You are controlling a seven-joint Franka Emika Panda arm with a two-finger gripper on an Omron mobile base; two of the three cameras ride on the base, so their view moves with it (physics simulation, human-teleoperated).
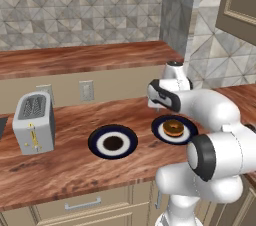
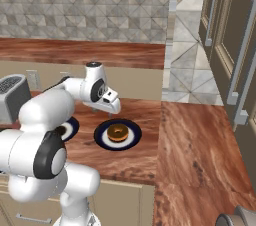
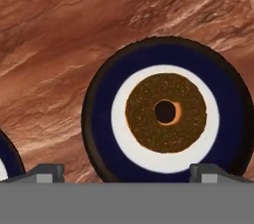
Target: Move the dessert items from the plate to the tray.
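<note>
Presently catalogued, largest first:

1. Countertop, reddish-brown wood grain, carrying all items below.
2. Toaster, silver, at the counter's 9 o'clock side in the left base view; no legible marking.
3. Plate, dark blue rim with white ring and dark centre, at 3 o'clock of the second plate. Contents: one doughnut, golden-brown, ring-shaped, lying flat on the centre. In the hand view the plate sits right of middle, with the doughnut centred on it.
4. Second plate, same pattern, near the first but apart from it. Contents: none.
5. Wall outlet, pale, on the backsplash at 12 o'clock of the second plate; no writing readable.
6. Gripper, fingers spread wide, holding nothing and touching nothing; it hangs above the counter at the doughnut plate's far edge, fingertips framing the plate's near rim in the hand view.
</note>
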